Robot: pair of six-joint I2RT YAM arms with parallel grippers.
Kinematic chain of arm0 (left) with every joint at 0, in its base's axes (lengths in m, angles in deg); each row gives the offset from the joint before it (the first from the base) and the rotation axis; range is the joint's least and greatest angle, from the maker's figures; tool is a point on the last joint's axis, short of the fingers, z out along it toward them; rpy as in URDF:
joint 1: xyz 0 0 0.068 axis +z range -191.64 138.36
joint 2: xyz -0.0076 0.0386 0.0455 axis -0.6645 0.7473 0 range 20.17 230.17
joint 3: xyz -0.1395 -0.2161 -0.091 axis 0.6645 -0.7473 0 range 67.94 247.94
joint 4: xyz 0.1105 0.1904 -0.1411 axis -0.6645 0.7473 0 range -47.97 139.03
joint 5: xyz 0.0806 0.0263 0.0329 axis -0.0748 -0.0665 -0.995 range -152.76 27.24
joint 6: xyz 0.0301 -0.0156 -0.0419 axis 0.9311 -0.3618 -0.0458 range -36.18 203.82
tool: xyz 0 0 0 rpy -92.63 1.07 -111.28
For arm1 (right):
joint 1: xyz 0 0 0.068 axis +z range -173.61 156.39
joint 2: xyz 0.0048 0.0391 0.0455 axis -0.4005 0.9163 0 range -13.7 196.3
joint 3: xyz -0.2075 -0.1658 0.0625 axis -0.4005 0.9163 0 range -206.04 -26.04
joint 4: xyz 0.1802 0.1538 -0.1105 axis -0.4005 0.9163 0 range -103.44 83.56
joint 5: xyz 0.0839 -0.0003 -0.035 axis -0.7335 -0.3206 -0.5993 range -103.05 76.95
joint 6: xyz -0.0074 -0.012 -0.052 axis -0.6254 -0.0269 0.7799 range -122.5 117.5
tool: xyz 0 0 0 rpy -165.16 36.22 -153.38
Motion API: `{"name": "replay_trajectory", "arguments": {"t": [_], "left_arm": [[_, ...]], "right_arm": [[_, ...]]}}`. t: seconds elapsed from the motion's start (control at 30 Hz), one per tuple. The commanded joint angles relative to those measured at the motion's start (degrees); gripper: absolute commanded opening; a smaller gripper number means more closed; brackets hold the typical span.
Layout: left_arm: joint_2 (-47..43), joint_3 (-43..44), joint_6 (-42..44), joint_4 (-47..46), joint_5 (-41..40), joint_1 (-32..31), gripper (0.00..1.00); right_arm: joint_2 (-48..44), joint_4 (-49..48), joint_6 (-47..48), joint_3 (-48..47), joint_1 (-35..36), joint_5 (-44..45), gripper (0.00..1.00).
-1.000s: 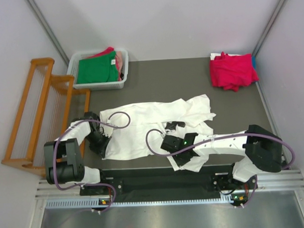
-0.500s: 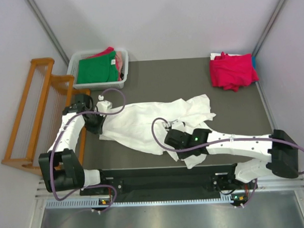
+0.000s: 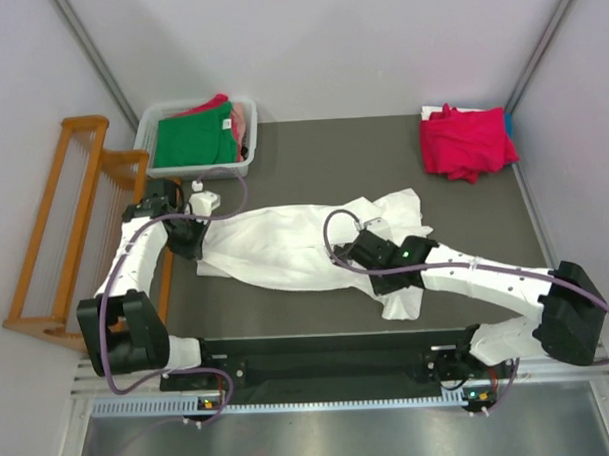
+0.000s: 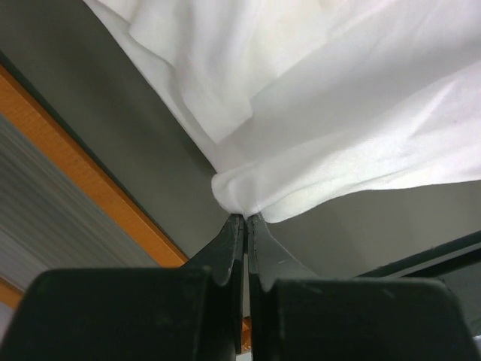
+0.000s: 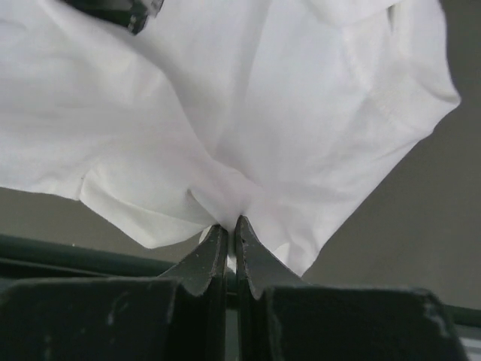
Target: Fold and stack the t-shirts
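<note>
A white t-shirt (image 3: 285, 247) lies stretched across the middle of the dark table, bunched and wrinkled. My left gripper (image 3: 197, 242) is shut on its left edge; the left wrist view shows the cloth (image 4: 316, 113) pinched at the fingertips (image 4: 234, 226). My right gripper (image 3: 363, 248) is shut on the shirt near its right part; in the right wrist view the cloth (image 5: 248, 113) hangs from the closed fingertips (image 5: 218, 235). A folded red t-shirt (image 3: 467, 140) lies at the back right of the table.
A white bin (image 3: 244, 162) with green and pink shirts stands at the back left. A wooden rack (image 3: 74, 216) stands off the table's left edge, close to my left arm. Grey walls close the back and sides.
Both grippers have carried the white shirt's near edge away from the front edge towards the back. The left gripper went almost straight back, the right gripper back and right; the shirt is now narrower.
</note>
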Motion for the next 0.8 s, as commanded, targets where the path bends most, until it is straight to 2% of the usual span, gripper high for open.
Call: {"name": "replay_trajectory", "arguments": {"t": [0.0, 0.27, 0.57, 0.77], "left_arm": [[2.7, 3.36, -0.48, -3.24, -1.08, 0.97, 0.0], [10.16, 8.28, -1.97, -6.76, -1.35, 1.5, 0.0], [20.27, 16.8, -3.12, -8.61, -2.66, 1.67, 0.0], [22.39, 19.09, -4.0, -10.8, -4.16, 1.85, 0.0]], "right_arm": [[1.87, -5.51, 6.31, -4.28, -5.65, 2.01, 0.0], [5.56, -9.55, 13.17, -9.29, -15.41, 2.19, 0.0], [10.75, -12.19, 17.92, -17.99, -20.77, 3.15, 0.0], [14.27, -12.98, 19.68, -21.25, -22.27, 3.15, 0.0]]}}
